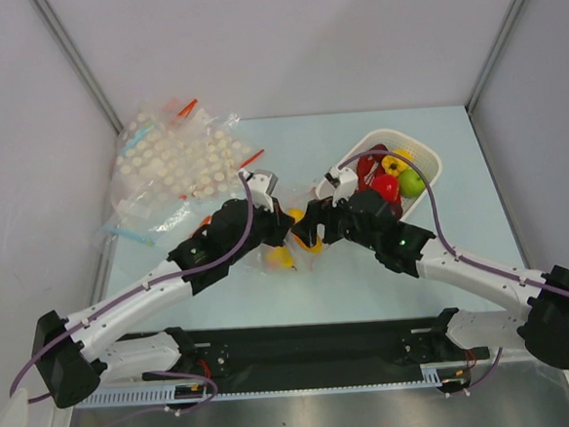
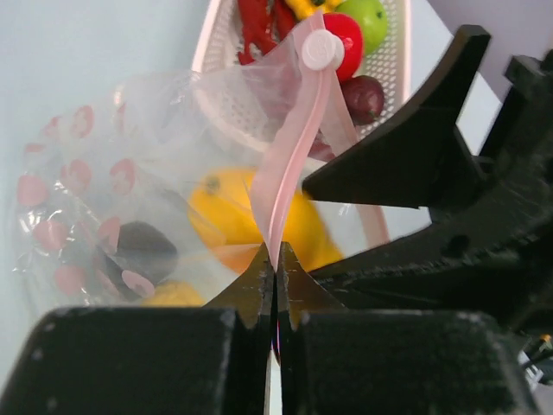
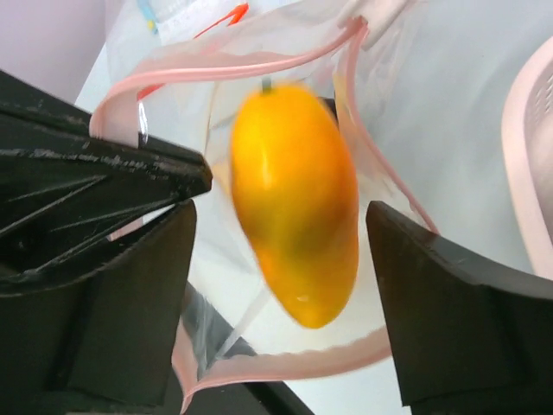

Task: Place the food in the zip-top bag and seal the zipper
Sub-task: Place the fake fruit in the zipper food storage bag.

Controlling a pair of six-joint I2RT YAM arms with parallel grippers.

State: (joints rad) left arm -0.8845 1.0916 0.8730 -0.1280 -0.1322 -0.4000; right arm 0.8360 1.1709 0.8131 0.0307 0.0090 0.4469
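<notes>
Mango release over the held-open bag.
Pinches the zipper (image 2: 288, 169) in the left gripper (image 2: 275, 259), lifting the zip-top bag's (image 3: 220, 285) mouth; holds the right gripper (image 3: 283, 216) spread wide, grasping nothing, with the mango (image 3: 294, 203) blurred between its fingers, at that mouth. Risks bouncing it off the rim through any sag in the pinched strip. Shows, from the left wrist but not the right, a red apple (image 2: 346, 43) in the basket (image 2: 393, 73) beyond the fingertips.

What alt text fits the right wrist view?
A blurred orange-yellow mango hangs between the spread fingers of the open right gripper, touched by neither, in front of the gaping mouth of the clear zip-top bag. The pinkish zipper frames it, and a pale basket edge shows at right.
</notes>
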